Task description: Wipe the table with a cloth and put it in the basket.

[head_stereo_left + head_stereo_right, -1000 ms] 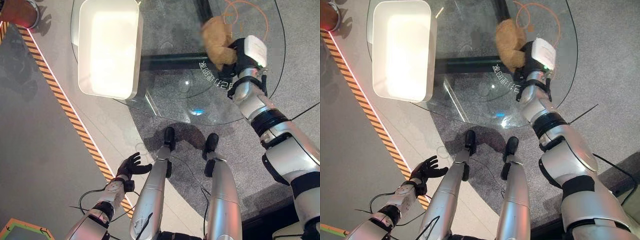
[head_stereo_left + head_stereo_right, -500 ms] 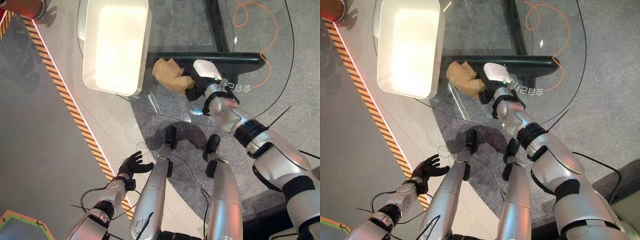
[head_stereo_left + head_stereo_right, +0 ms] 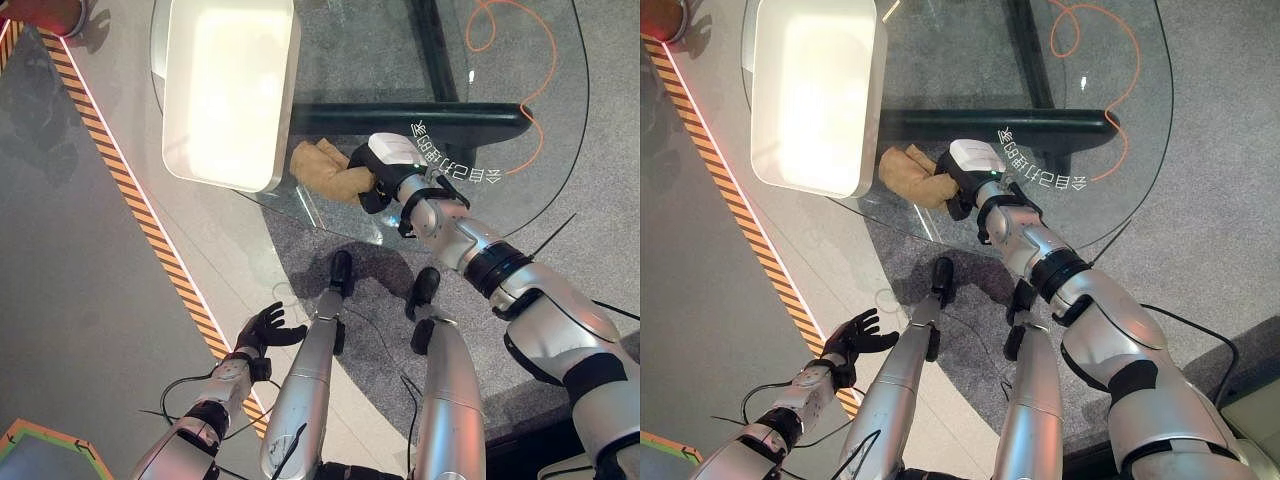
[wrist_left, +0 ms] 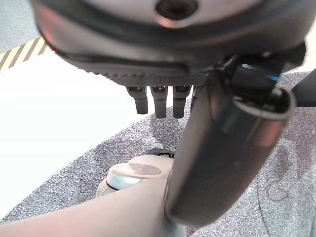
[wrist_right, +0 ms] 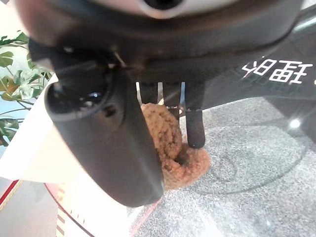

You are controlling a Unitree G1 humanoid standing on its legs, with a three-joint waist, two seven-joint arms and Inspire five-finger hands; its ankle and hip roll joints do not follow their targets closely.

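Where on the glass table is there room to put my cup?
The far right of the glass table, past the right hand, is bare. Glass behind the hand is bare too. It's crowded on the left, where the cloth sits beside the white basket.

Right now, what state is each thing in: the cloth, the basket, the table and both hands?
cloth: bunched, on the glass beside the basket, held by the right hand.
basket: upright on the table, nothing inside.
glass table: carries the basket and cloth.
right hand: fingers curled round the cloth.
left hand: low by the robot's side, fingers spread, holding nothing.
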